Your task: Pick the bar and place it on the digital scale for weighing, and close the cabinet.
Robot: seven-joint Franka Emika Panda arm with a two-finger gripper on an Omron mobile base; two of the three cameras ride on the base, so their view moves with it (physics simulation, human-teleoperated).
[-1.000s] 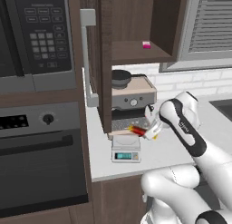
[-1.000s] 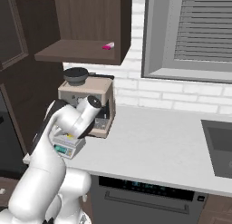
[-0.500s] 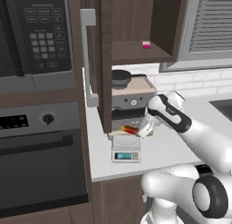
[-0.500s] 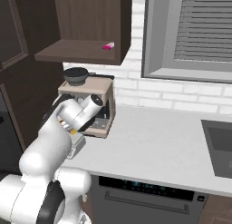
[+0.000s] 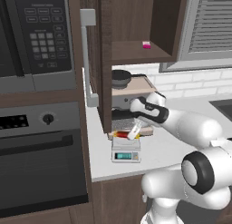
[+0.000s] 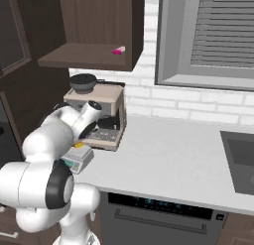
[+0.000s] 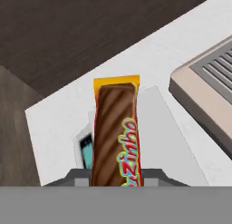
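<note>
My gripper (image 5: 135, 131) is shut on the bar (image 7: 116, 132), a red-brown wrapped snack bar with a yellow-orange end. In the hand view the bar hangs just above the digital scale (image 7: 156, 128), whose blue-green display (image 7: 85, 153) peeks out to its left. From the left base view the scale (image 5: 125, 150) sits on the counter in front of the coffee machine, with the hand low over its back edge. The scale (image 6: 77, 157) lies partly behind my arm. The dark brown cabinet stands open, and its door handle (image 5: 88, 55) faces the room.
A brown-and-silver coffee machine (image 5: 133, 89) stands right behind the scale. A tiny pink-and-white block (image 5: 146, 45) lies on the cabinet shelf. The black microwave (image 5: 36, 32) and an oven are to the left. A sink (image 6: 240, 159) is set into the counter at the far right.
The hand has moved a little left and down with the bar, closer over the scale. The forearm has swung further left and lies more level. The jaws stay shut.
</note>
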